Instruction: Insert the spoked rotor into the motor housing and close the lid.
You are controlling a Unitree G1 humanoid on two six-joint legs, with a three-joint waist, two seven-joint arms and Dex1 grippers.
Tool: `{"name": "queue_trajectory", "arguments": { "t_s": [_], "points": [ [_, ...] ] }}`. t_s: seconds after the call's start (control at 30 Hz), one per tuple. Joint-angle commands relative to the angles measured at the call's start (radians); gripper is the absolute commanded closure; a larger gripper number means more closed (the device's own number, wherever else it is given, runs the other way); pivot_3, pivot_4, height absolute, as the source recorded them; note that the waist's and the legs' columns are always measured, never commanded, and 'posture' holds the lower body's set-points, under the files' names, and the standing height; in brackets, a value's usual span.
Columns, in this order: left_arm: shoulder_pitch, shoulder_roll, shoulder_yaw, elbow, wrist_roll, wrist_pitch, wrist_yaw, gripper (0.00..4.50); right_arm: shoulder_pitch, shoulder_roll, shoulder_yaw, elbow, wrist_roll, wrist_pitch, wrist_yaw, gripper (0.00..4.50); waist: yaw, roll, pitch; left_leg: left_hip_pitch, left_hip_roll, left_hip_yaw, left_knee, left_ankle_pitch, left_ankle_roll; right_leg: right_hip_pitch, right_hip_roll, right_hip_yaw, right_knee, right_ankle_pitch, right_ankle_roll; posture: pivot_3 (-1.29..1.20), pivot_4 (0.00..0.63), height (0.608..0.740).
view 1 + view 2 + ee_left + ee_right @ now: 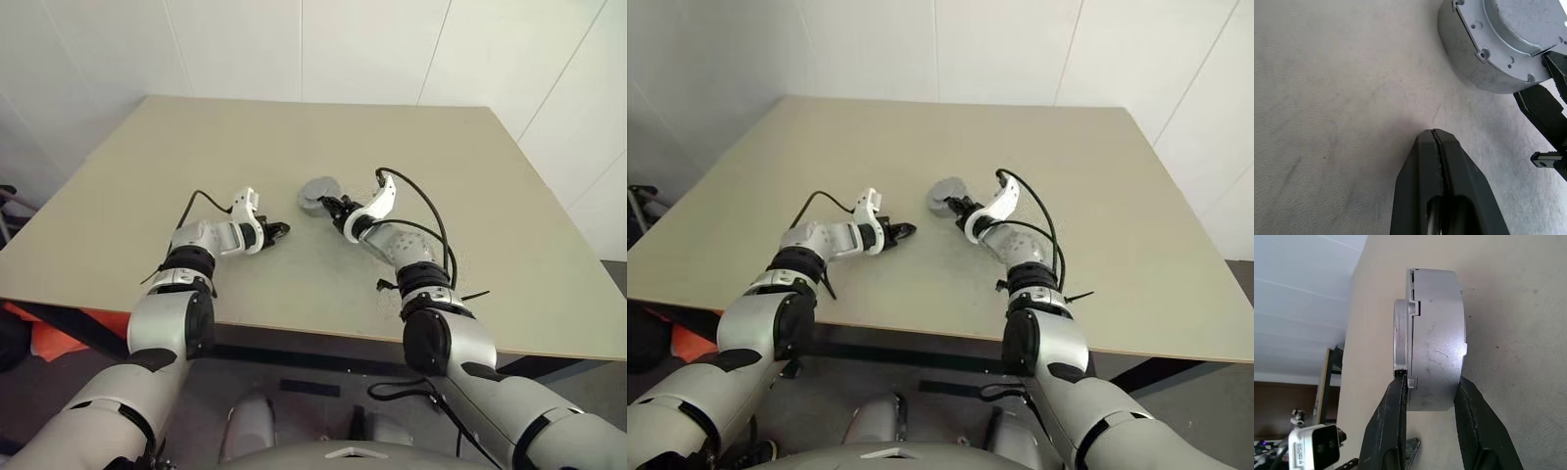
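The motor housing [318, 193], a short silver cylinder, is near the middle of the table with the grey lid [1520, 22] seated on top of it. My right gripper [1432, 382] is shut on the motor housing, one finger on the lid [1400, 333] face and the other against the base. My left gripper [279, 231] is shut with nothing in it, hovering low over the tabletop a short way to the left of the housing [1498, 58]. The spoked rotor is hidden.
The beige table [441, 147] stretches away on all sides of the housing, with white walls behind it. Black cables loop over both wrists. Its front edge runs just below my forearms.
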Motion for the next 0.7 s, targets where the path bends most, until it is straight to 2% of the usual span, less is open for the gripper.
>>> {"name": "queue_trajectory", "arguments": {
  "t_s": [0.03,0.13,0.3,0.37,0.53,0.63,0.7],
  "points": [
    [0.013,0.036,0.019,-0.006,-0.001,-0.032,0.013,4.5,-0.053,-0.013,-0.062,-0.041,0.098,0.069,0.006,3.33,-0.002,0.0,0.0,-0.001,0.0,0.0,0.0,0.0,0.0,-0.001,0.0,0.0,0.0,0.0,0.0,0.0,0.0,0.74],
    [0.02,0.052,0.023,-0.024,-0.009,-0.038,-0.015,4.5,-0.065,-0.01,-0.081,-0.076,0.143,0.135,0.017,3.33,-0.01,0.0,0.0,-0.006,0.0,0.0,0.001,0.001,-0.001,-0.006,0.002,-0.001,0.0,0.0,-0.001,0.0,0.0,0.74],
    [0.044,0.148,0.086,-0.078,-0.086,0.01,-0.111,4.5,-0.067,-0.011,-0.081,-0.188,0.227,0.284,0.047,3.33,-0.026,0.0,0.001,-0.015,0.001,0.0,0.003,0.002,-0.001,-0.016,0.005,-0.001,0.002,0.001,-0.001,0.0,0.0,0.74],
    [0.061,0.189,0.093,-0.083,-0.09,0.004,-0.131,4.5,-0.066,-0.01,-0.083,-0.221,0.251,0.322,0.043,3.33,-0.023,0.0,0.001,-0.02,0.005,-0.001,0.005,0.002,-0.001,-0.02,0.01,-0.001,0.002,0.001,-0.002,0.0,0.0,0.74],
    [0.11,0.278,0.118,-0.101,-0.114,0.022,-0.203,4.5,-0.055,-0.007,-0.071,-0.285,0.298,0.415,0.055,3.33,-0.009,0.0,0.001,-0.021,0.01,-0.001,0.005,0.001,0.0,-0.02,0.015,-0.003,0.003,0.001,-0.002,0.0,0.0,0.74],
    [0.141,0.309,0.153,-0.161,-0.176,0.084,-0.266,3.9,-0.041,-0.005,-0.045,-0.315,0.3,0.457,0.063,3.33,0.001,0.0,0.001,-0.023,0.011,-0.001,0.005,0.001,-0.001,-0.02,0.015,-0.004,0.003,0.0,-0.002,0.0,0.0,0.74],
    [0.146,0.318,0.187,-0.166,-0.21,0.105,-0.267,3.21,-0.037,-0.004,-0.039,-0.32,0.3,0.466,0.062,3.33,0.006,0.0,0.001,-0.023,0.012,-0.001,0.006,0.001,-0.001,-0.021,0.015,-0.004,0.005,0.0,-0.003,0.0,0.0,0.74]
  ]
}}
